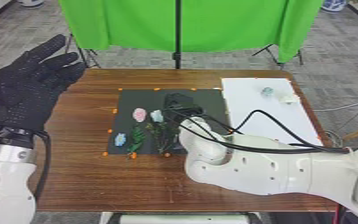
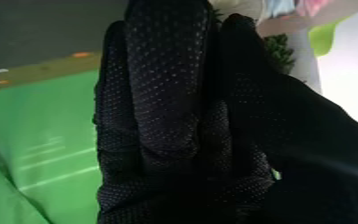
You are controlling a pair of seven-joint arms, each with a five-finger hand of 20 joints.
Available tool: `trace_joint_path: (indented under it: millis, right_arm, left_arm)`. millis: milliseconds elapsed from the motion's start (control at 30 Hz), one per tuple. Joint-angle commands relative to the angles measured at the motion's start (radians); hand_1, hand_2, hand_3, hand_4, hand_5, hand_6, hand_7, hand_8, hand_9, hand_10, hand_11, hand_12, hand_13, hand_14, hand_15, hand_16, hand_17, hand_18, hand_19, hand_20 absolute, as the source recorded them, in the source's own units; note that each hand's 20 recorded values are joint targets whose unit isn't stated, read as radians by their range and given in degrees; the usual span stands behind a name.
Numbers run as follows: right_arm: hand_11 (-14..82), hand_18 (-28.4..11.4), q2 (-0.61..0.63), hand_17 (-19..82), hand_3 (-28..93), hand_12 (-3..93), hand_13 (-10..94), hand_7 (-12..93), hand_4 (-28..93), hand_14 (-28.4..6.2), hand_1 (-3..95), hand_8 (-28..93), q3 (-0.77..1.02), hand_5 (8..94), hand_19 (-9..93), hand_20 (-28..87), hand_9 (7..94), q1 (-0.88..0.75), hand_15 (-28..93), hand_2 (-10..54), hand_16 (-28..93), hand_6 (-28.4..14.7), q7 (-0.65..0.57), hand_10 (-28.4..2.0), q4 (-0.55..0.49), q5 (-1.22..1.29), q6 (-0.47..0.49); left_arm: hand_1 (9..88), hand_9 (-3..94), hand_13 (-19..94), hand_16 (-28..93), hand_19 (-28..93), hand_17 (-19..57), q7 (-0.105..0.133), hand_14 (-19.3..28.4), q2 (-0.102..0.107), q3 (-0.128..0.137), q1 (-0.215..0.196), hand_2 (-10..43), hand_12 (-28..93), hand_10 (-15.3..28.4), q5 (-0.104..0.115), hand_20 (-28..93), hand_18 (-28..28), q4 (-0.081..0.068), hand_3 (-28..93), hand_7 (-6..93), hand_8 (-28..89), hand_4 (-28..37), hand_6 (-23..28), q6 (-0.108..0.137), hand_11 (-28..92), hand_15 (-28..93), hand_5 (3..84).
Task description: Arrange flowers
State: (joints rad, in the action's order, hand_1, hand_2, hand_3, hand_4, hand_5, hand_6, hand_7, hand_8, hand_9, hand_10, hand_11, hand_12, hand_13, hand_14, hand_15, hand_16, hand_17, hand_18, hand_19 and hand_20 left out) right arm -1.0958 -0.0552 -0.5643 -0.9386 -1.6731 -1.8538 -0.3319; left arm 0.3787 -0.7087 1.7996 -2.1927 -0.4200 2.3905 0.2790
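Right hand (image 1: 182, 104) over black mat (image 1: 133, 100), pale flower (image 1: 157, 116) just beside it.
Fingers nearly straight, thumb close, no hold visible; pinch lightly below petals, lift without crushing.

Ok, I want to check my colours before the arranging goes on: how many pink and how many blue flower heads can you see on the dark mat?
Pink flower: 1
Blue flowers, one deeper, one paler: 2
Total in sight: 3; the right hand may hide more.

Green cloth (image 1: 138, 25), upright black pole (image 1: 177, 30), grey carpet (image 1: 340, 75), brown table (image 1: 104, 185)
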Motion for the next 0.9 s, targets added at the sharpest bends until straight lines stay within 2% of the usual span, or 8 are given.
trace_joint_path:
  millis: [33, 200, 333, 433, 600, 633, 700, 900]
  right_arm:
    - [5.8, -11.6, -0.007, 46, 74, 29.3, 89, 28, -28, -1.7, 55.1, 0, 0.003, 79.6, 88, -17, 92.0, -0.012, 42, -9.5, 23, 2.2, 0.000, -6.5, -0.001, 0.004, 0.017]
    - [6.6, -12.1, -0.002, 46, 74, 29.3, 89, 26, -28, -2.0, 54.7, -1, 0.012, 79.1, 89, -17, 91.9, -0.025, 43, -9.5, 22, 2.3, -0.005, -7.0, -0.011, 0.002, 0.028]
    - [8.0, -12.3, 0.010, 47, 74, 28.6, 89, 22, -28, -2.0, 53.6, -1, 0.017, 74.7, 90, -19, 91.6, -0.032, 44, -9.5, 20, 1.3, -0.001, -7.2, -0.027, 0.012, 0.032]
    - [10.1, -12.8, 0.013, 47, 74, 28.1, 89, 21, -28, -2.2, 52.5, -2, 0.026, 73.2, 90, -20, 91.5, -0.039, 44, -9.5, 20, 0.6, -0.002, -7.7, -0.033, 0.006, 0.032]
    - [12.5, -13.6, 0.023, 47, 76, 26.2, 89, 18, -28, -3.2, 48.9, -3, 0.057, 70.3, 90, -20, 90.9, -0.063, 45, -9.5, 20, 0.4, 0.003, -7.9, -0.046, 0.015, 0.062]
    - [12.8, -13.5, 0.025, 47, 76, 26.0, 89, 18, -28, -3.3, 48.6, -3, 0.066, 69.7, 90, -21, 90.7, -0.070, 45, -9.5, 20, 0.2, -0.001, -8.0, -0.050, 0.026, 0.072]
    - [14.0, -13.9, 0.028, 48, 77, 24.8, 89, 16, -28, -3.9, 47.2, -5, 0.056, 68.1, 89, -22, 89.8, -0.065, 45, -9.5, 20, 0.1, -0.002, -8.8, -0.050, 0.020, 0.060]
    - [19.5, -14.7, 0.041, 48, 78, 19.5, 88, 16, -27, -4.5, 43.2, -12, 0.059, 65.8, 87, -21, 87.7, -0.062, 45, -9.5, 20, -0.3, -0.007, -10.4, -0.066, 0.018, 0.043]
  left_arm:
    - [23.3, 36.4, 27, -11, 62, -6.1, -0.003, 28.4, -0.002, -0.004, -0.014, 7.7, 11, 21.6, -0.002, 23, 25.8, -0.005, 80, 18.5, -11, -23.5, 10.9, -0.007, 32, 57, 38.9]
    - [23.3, 36.3, 27, -11, 62, -6.1, -0.008, 28.4, -0.010, -0.001, -0.020, 7.6, 11, 21.6, -0.002, 23, 25.8, -0.002, 80, 18.6, -11, -23.4, 10.8, 0.000, 32, 57, 38.9]
    - [23.3, 36.3, 27, -11, 62, -6.0, -0.011, 28.4, -0.014, 0.005, -0.031, 7.6, 11, 21.7, 0.001, 23, 25.8, -0.001, 80, 18.8, -11, -23.5, 10.8, 0.003, 32, 57, 38.8]
    - [23.2, 36.3, 27, -11, 62, -6.0, -0.022, 28.4, -0.024, 0.000, -0.026, 7.7, 11, 21.7, 0.001, 23, 25.8, -0.004, 80, 18.7, -11, -23.5, 10.9, 0.013, 32, 57, 38.9]
    - [23.3, 36.4, 27, -11, 62, -6.0, -0.030, 28.4, -0.031, 0.000, -0.026, 7.7, 11, 21.7, 0.000, 23, 25.8, -0.006, 80, 18.6, -11, -23.5, 10.9, 0.012, 32, 57, 38.9]
    - [23.3, 36.4, 27, -11, 62, -6.1, -0.039, 28.4, -0.035, 0.000, -0.025, 7.7, 11, 21.7, -0.002, 23, 25.8, -0.006, 80, 18.6, -11, -23.5, 10.9, 0.017, 32, 57, 38.9]
    - [23.2, 36.4, 27, -11, 62, -6.0, -0.033, 28.4, -0.038, 0.003, -0.037, 7.7, 11, 21.7, 0.001, 23, 25.8, -0.004, 80, 18.6, -11, -23.5, 10.9, 0.018, 32, 57, 38.9]
    - [23.3, 36.4, 27, -11, 62, -6.1, -0.038, 28.4, -0.047, 0.003, -0.049, 7.8, 11, 21.6, 0.000, 23, 25.8, 0.000, 80, 18.5, -11, -23.5, 11.0, 0.025, 32, 57, 39.0]
